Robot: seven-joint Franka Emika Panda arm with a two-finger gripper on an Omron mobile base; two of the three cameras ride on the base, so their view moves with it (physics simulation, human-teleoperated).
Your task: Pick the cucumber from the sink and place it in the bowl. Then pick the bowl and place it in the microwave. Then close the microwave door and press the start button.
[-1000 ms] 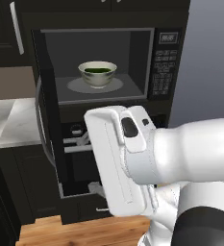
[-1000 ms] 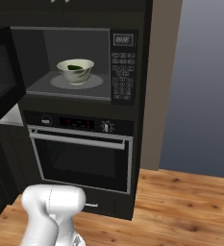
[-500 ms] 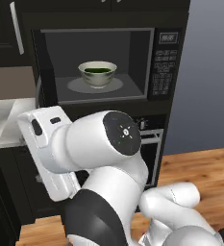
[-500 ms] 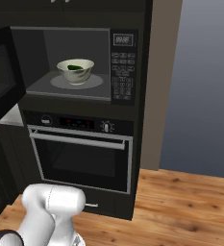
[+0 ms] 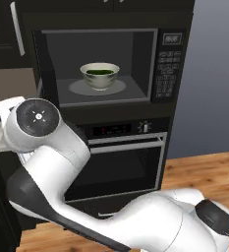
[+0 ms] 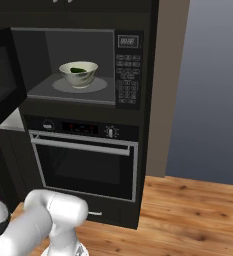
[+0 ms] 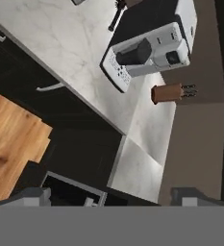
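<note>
Arm has swung left, spread gripper (image 7: 108,197) empty, leaving pale cream ceramic bowl (image 5: 100,75) inside black microwave (image 5: 106,59); door-closing next.

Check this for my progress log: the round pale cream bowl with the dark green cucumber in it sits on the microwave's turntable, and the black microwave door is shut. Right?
Not quite. The round pale cream bowl with the dark green cucumber does sit on the turntable, but the black microwave door is open, swung out to the left in the right base view.
</note>
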